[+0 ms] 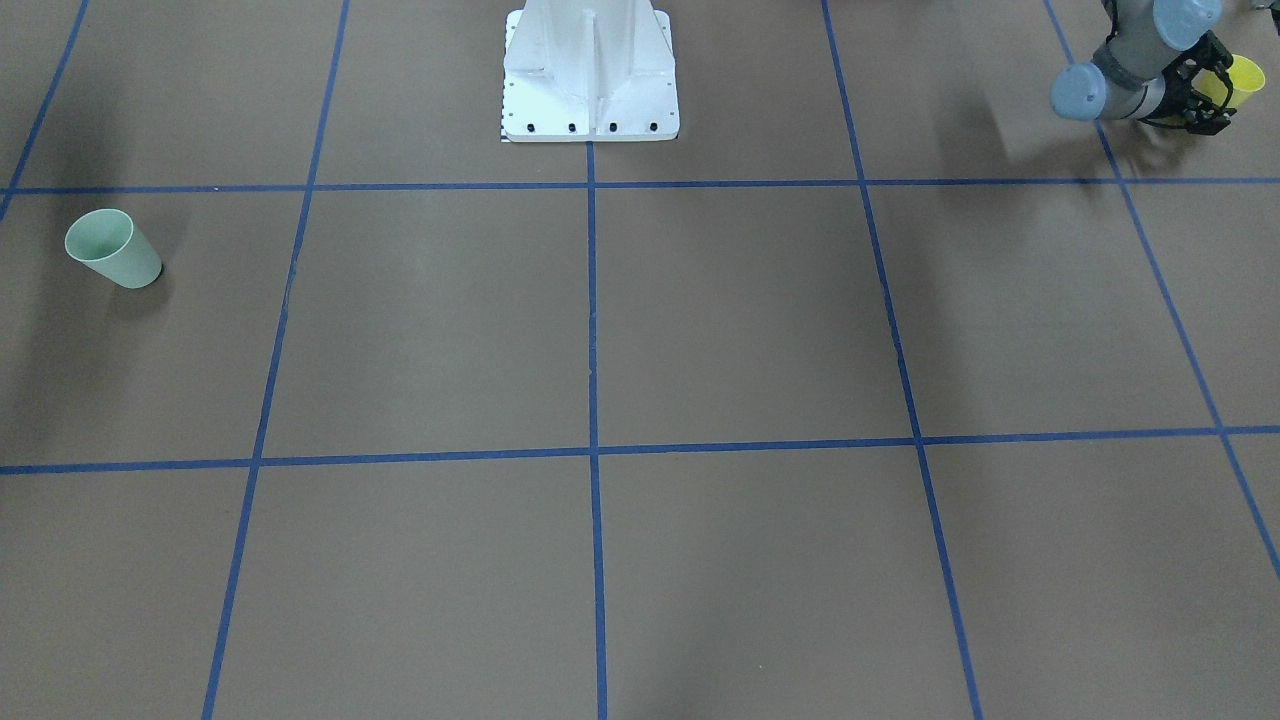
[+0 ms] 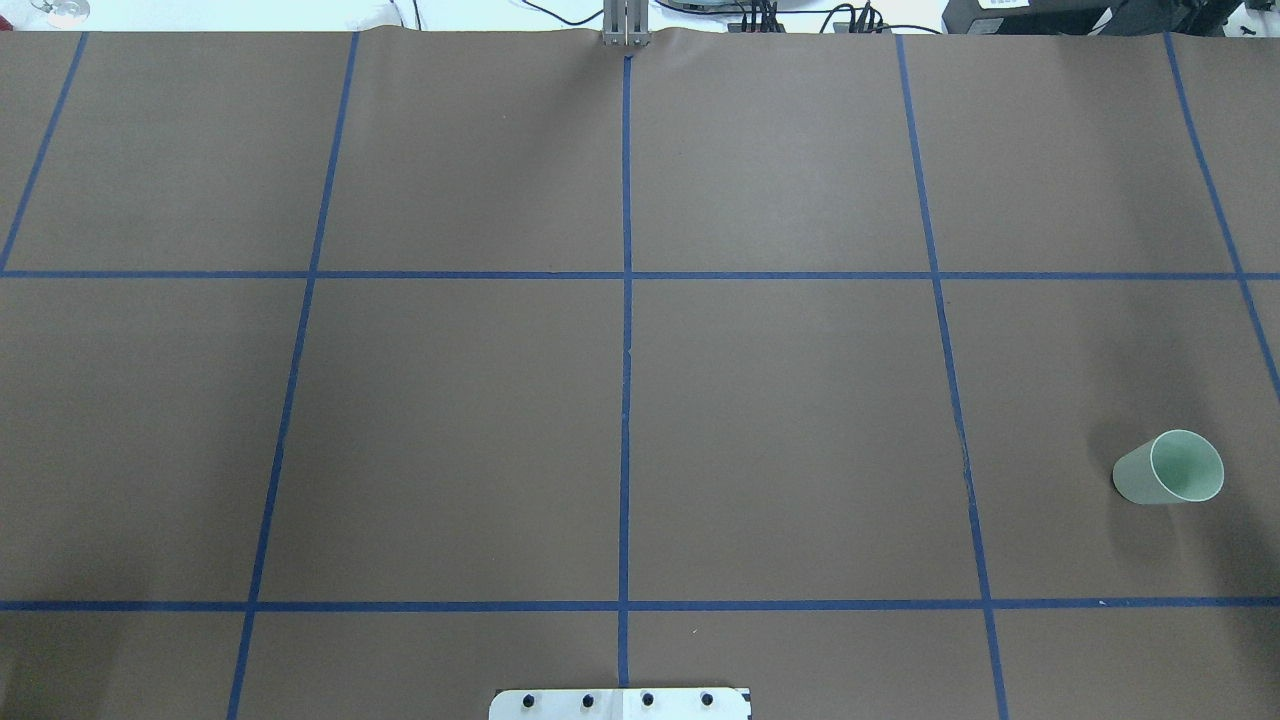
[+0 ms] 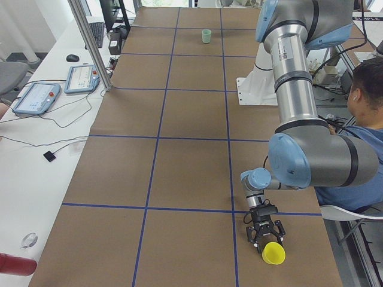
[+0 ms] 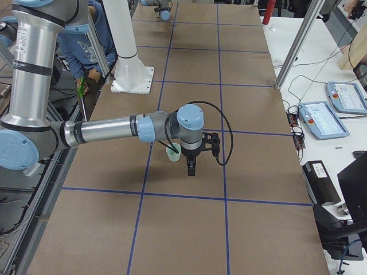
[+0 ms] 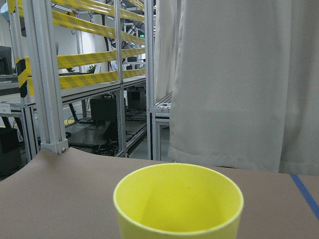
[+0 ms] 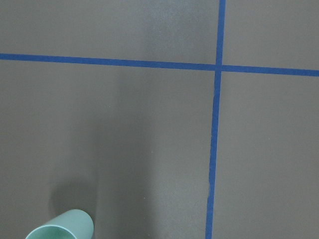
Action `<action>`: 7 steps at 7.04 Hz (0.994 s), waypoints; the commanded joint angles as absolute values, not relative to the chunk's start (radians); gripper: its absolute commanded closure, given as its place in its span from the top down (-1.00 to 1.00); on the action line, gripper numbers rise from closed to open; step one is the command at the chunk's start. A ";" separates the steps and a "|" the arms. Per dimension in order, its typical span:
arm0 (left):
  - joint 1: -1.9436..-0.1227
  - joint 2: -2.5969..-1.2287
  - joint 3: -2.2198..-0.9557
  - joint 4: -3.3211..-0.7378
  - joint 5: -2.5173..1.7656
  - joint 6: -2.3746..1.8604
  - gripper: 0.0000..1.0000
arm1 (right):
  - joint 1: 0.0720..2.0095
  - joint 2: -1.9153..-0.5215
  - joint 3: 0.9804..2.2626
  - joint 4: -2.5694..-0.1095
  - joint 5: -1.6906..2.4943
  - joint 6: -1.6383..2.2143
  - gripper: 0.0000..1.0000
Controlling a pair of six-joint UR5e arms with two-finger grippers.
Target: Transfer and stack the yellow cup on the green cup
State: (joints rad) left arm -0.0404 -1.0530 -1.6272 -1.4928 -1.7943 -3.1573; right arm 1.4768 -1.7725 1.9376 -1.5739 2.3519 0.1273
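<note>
The yellow cup [image 1: 1246,76] stands upright at the table corner on my left side. It also shows in the exterior left view [image 3: 273,253] and fills the bottom of the left wrist view [image 5: 178,201]. My left gripper [image 1: 1218,95] lies low and level, and its fingers stand on either side of the cup's lower body and look open. The green cup [image 1: 112,248] stands upright on the other side of the table, seen from above [image 2: 1170,468]. My right gripper [image 4: 192,166] points down just beside the green cup [image 4: 173,152]; it is open.
The brown table carries a grid of blue tape lines [image 2: 626,350]. The white robot base [image 1: 590,75] stands at mid table edge. A person [image 3: 359,125] sits beside the base. Tablets and cables lie on the white side bench [image 3: 54,89].
</note>
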 commanded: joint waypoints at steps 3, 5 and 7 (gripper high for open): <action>0.021 -1.052 -1.574 -1.565 -1.835 -3.209 0.95 | 1.476 -1.776 1.959 -1.575 2.353 0.129 1.00; 0.044 -1.052 -1.568 -1.578 -1.835 -3.223 0.23 | 1.477 -1.776 1.962 -1.575 2.353 0.129 1.00; 0.052 -0.990 -1.566 -1.616 -1.835 -3.211 -0.55 | 1.477 -1.778 1.963 -1.577 2.356 0.129 1.00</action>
